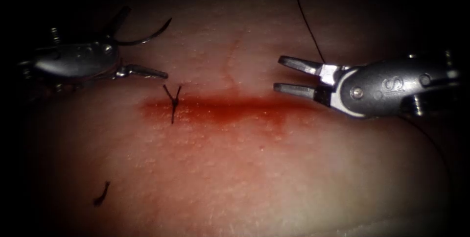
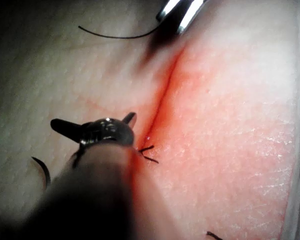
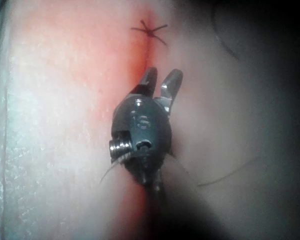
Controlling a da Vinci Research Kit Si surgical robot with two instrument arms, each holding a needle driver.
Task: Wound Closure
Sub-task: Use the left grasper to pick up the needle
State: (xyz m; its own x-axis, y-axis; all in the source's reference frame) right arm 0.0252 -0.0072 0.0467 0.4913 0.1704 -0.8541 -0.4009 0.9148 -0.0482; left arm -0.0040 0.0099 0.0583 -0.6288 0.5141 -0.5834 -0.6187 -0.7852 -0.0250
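Observation:
The tissue (image 1: pixel 274 168) carries a cut (image 1: pixel 230 106) stained with red fluid; a knotted stitch (image 1: pixel 173 102) with short cut ends sits at its left end. My left tool (image 1: pixel 145 42) is up and left of the stitch with its jaws spread wide, gripping nothing. The curved needle (image 1: pixel 147 36) arcs between those jaws, out of the tissue, one end by the hinge. It also curves beside the left tool (image 2: pixel 95 121) as needle (image 2: pixel 42 172). My right tool (image 1: pixel 277 74) hovers at the cut's right end, open and holding nothing. Thread (image 1: pixel 309 29) runs up from behind it.
A loose cut piece of thread (image 1: pixel 101 195) lies on the tissue at the lower left. The stitch (image 3: pixel 150 29) lies ahead of the right tool's open jaws (image 3: pixel 160 85), and slack thread (image 3: pixel 230 175) trails beside its shaft. The right tool's jaw tips (image 2: pixel 182 12) show over the cut.

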